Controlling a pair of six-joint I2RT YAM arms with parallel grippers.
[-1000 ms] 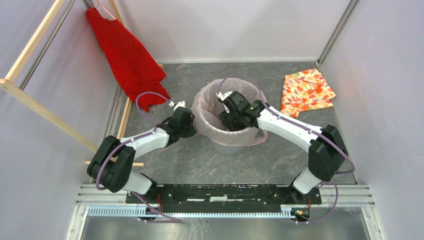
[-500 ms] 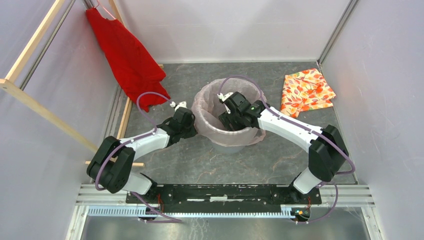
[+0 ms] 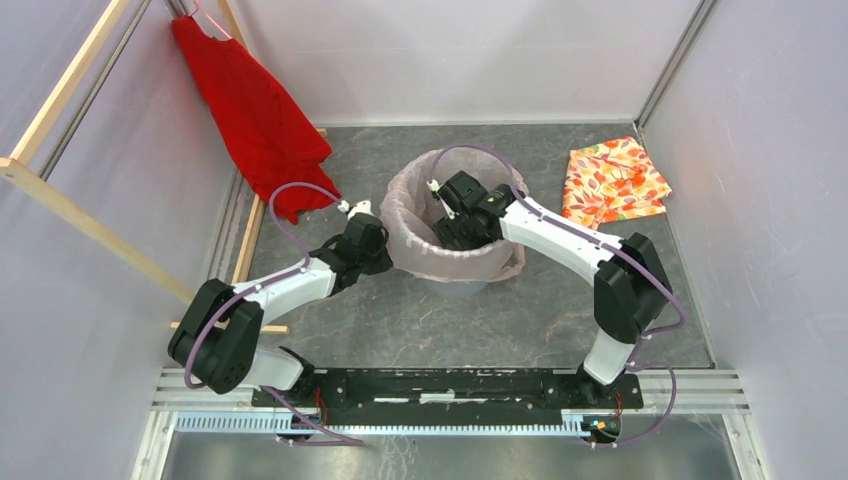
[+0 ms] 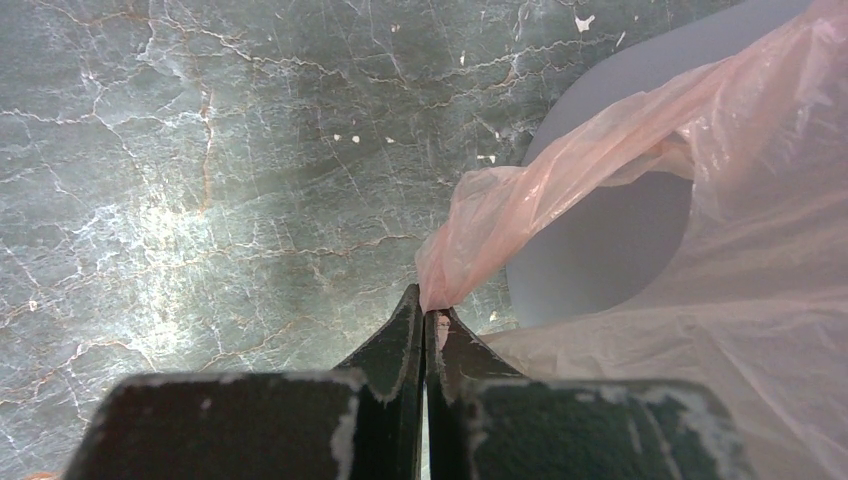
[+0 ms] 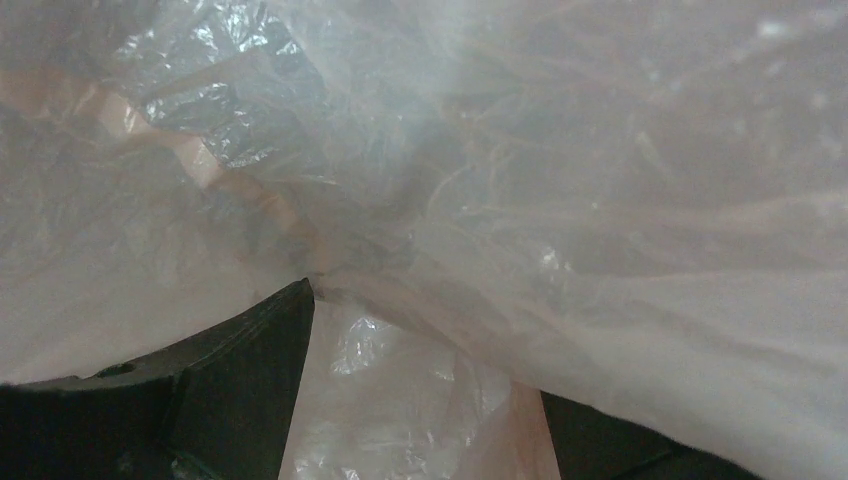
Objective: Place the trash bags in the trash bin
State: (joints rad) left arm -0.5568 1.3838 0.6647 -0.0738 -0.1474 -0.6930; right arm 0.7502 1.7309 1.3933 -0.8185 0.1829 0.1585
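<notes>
Left gripper (image 4: 424, 312) is clamped shut on a pinched corner of the pink trash bag (image 4: 560, 190). The jaws are pressed together with only that twist of film between them, just outside the trash bin (image 4: 600, 250) on its left. The corner is pulled out and away from the bin wall, so that bit isn't tucked down yet.

Right gripper (image 3: 452, 222) is down inside the mouth of the bin. From its wrist cam the fingers (image 5: 250, 360) stand well apart, with crinkly film draped over and between them. So it's spread open and pushing plastic around, not pinching anything, as far as I can tell.

From the top view the bag (image 3: 415, 255) is mostly in. It sits in the bin (image 3: 462, 290) like a liner, with the hem folded over the rim most of the way round and hanging loosely down the near side. You can't see the bottom of the bin, so no idea how deep the bag actually sits.

My guess is it's near the end. What's left is settling that left corner over the rim, letting go and getting both arms out.

The red garment (image 3: 250, 110) behind and left of the bin and the orange floral cloth (image 3: 612, 183) off to its right aren't involved — neither arm is near them.
</notes>
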